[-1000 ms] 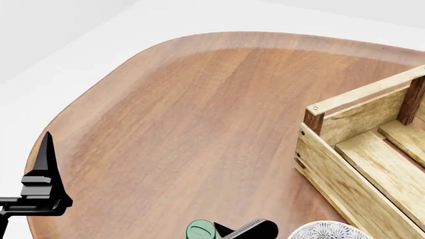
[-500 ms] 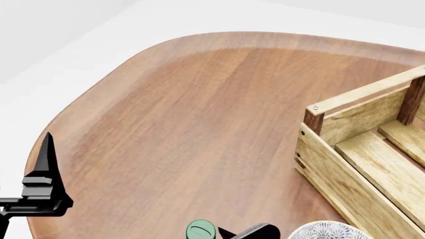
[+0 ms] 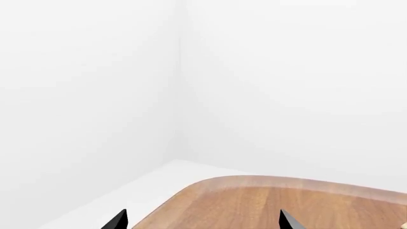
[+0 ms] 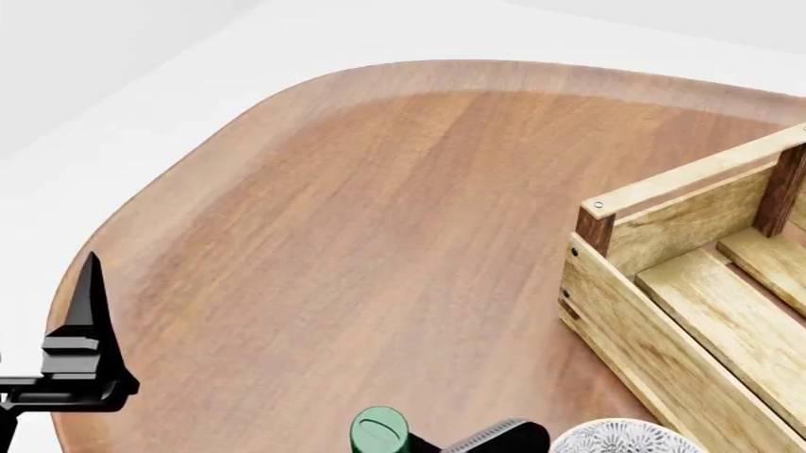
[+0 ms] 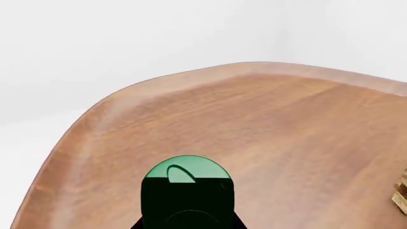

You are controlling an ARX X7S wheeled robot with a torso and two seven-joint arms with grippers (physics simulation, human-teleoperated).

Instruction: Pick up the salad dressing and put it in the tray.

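Green is the cap of the salad dressing (image 4: 379, 430), low at the bottom edge of the head view, left of centre, with the right pincer (image 4: 494, 439) black just beside it on the right. In the right wrist view the bottle (image 5: 186, 191) fills the lower middle, dark arm parts beneath it, so the right pincer looks closed on the bottle, though its tips are hidden. The tray (image 4: 686, 283) sits at the right of the head view, well apart across the bench (image 4: 377, 217). The left pincer (image 3: 200, 220) is spread wide, holding nothing. The risk, I judge: a grip low on the bottle may let it tilt or slip in transit, or it may clip the tray's near rail or the patterned bowl (image 4: 617, 439)
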